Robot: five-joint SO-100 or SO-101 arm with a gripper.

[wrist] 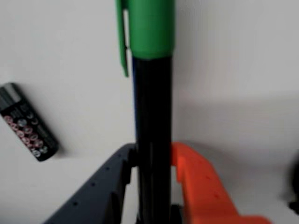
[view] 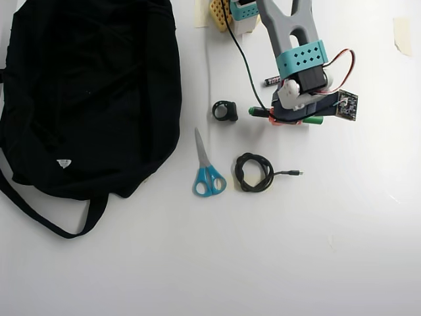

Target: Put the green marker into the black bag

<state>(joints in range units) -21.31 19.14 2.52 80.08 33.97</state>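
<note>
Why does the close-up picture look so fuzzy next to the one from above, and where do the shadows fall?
Wrist view: soft focus throughout; the black-barrelled green-capped marker between the gripper fingers is blurred, the small black battery print unreadable, a faint shadow spreading right. Overhead view: sharp, evenly lit, white table nearly washed out; the floppy black fabric bag shows little detail.
</note>
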